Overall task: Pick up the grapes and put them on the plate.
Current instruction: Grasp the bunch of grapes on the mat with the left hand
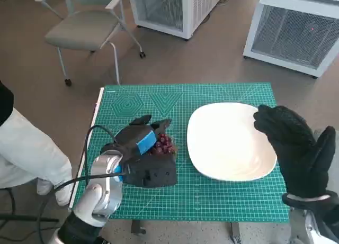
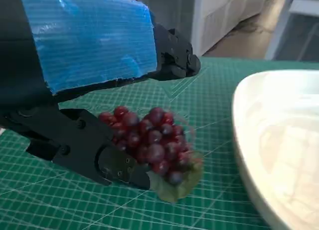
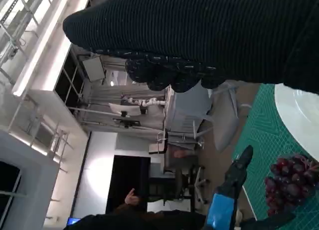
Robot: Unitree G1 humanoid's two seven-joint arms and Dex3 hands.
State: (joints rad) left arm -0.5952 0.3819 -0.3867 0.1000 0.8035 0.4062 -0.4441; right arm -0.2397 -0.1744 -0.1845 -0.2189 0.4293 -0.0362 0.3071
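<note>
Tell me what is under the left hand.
Under the left hand lie the grapes on the green mat, with black fingers beside them. Whether the fingers already grip them is unclear.

One bunch of grapes (image 1: 163,144) on the surface (image 1: 222,196), one white plate (image 1: 229,142) beside it. Two hands over it: one blue-taped left hand (image 1: 140,142), one gloved right hand (image 1: 290,143). One chair (image 1: 87,24) behind, two white cabinets (image 1: 295,28), and one person (image 1: 24,148) alongside.
</note>
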